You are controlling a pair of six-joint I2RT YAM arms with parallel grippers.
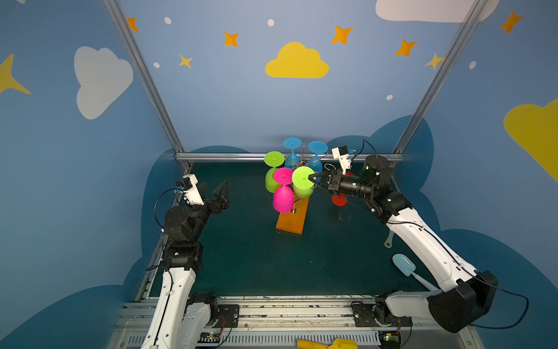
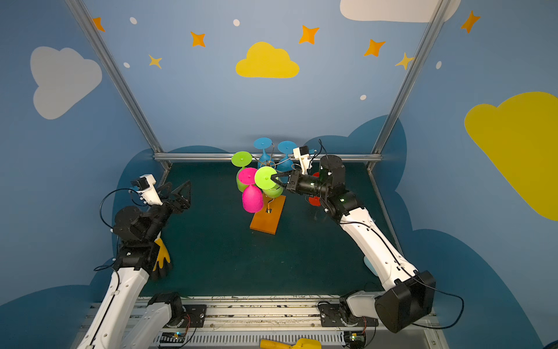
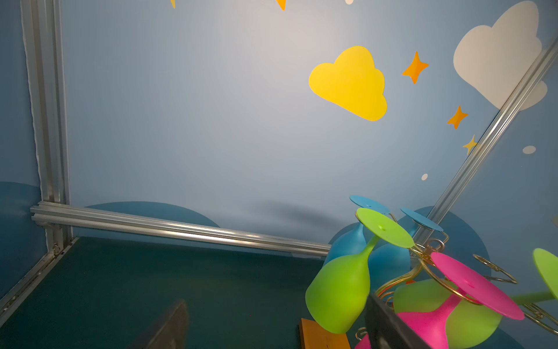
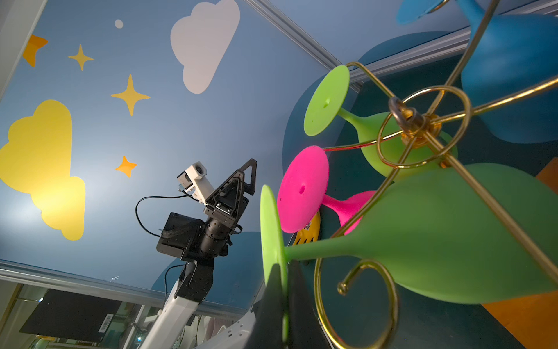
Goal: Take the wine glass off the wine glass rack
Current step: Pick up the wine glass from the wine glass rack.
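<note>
The wine glass rack (image 1: 291, 222) (image 2: 267, 219) stands mid-table, a gold wire stand (image 4: 422, 127) on an orange base. Two blue glasses, a pink one (image 1: 283, 193) and a green one (image 3: 338, 290) hang upside down from it. My right gripper (image 1: 310, 178) (image 2: 273, 178) (image 4: 283, 287) is shut on the rim of the round foot of another green wine glass (image 1: 303, 177) (image 4: 453, 235), whose stem runs beside a curled arm. Well left of the rack, my left gripper (image 1: 214, 190) (image 2: 175, 192) (image 3: 277, 332) hovers open and holds nothing.
A red glass (image 1: 339, 200) sits on the mat behind my right arm. A pale blue scoop (image 1: 404, 266) and a grey utensil (image 1: 389, 240) lie at the right edge. A yellow glove-like item (image 2: 161, 256) is by the left arm. The metal rail (image 1: 229, 156) bounds the back.
</note>
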